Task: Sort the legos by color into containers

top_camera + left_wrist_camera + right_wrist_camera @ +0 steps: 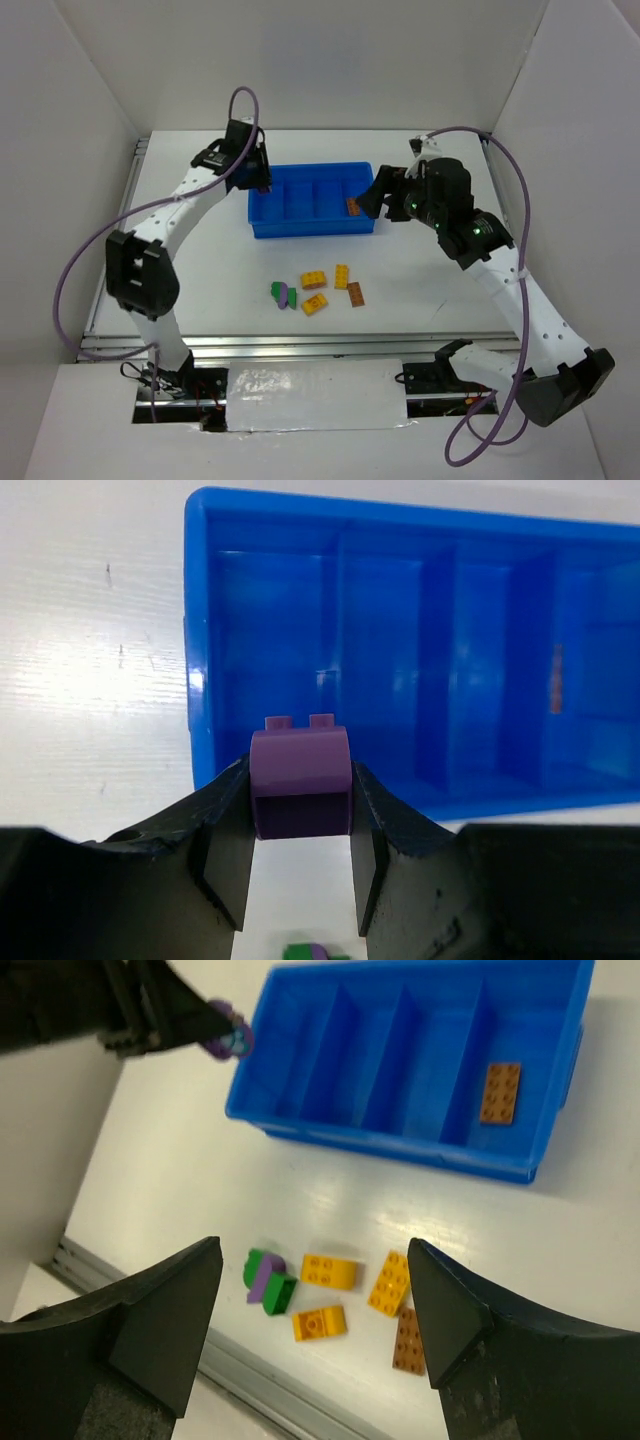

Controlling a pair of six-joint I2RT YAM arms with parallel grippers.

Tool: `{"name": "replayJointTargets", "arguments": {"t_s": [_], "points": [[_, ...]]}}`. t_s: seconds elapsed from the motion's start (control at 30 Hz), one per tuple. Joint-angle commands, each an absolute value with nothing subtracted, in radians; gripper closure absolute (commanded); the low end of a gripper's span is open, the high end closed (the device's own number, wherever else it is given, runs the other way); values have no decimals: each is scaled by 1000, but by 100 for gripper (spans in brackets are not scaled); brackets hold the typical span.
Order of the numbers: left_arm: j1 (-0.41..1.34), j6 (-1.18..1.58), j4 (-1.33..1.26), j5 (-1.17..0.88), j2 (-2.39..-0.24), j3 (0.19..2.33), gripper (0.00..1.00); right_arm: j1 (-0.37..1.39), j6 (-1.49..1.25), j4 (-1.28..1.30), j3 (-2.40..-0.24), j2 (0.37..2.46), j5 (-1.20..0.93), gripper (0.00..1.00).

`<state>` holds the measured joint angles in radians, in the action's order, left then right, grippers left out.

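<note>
White tabletop (420,290) carries the blue tray (200,630). The left jaws pinch a purple brick (300,780) over it, just inside its left end wall (the right jaws hang spread by the right end). It should stay clear of that wall on release into the leftmost compartment. Its two studs face the tray, and its long axis seemingly spans the jaws.

place: robot lab | cue: white-walled enclosure (330,60), white table (420,290)
</note>
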<state>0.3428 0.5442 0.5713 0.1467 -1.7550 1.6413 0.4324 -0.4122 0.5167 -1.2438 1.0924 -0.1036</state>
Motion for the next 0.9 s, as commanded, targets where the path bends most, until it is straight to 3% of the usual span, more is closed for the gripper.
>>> {"name": "replayJointTargets", "arguments": {"t_s": [0.0, 0.17, 0.33, 0.53, 0.67, 0.73, 0.83, 0.87], "points": [[342, 493, 581, 250, -1859, 1742, 100, 431, -416, 503, -1201, 1078, -190, 18], [341, 480, 663, 336, -2012, 1887, 100, 434, -403, 522, -1201, 1071, -242, 18], [339, 463, 647, 334, -2075, 1902, 99, 433, -402, 497, -1190, 1062, -273, 18], [337, 456, 627, 295, -2124, 1908, 90, 434, -397, 486, -1172, 1054, -287, 18], [334, 459, 629, 284, -2154, 1939, 72, 434, -396, 482, -1163, 1058, -295, 18], [331, 459, 641, 281, -2177, 1963, 71, 433, -394, 483, -1160, 1058, -296, 18], [331, 460, 673, 275, -2191, 2008, 51, 431, -393, 479, -1157, 1055, -293, 18], [331, 463, 675, 276, -2184, 2009, 35, 434, -393, 480, -1158, 1057, -293, 18]]}}
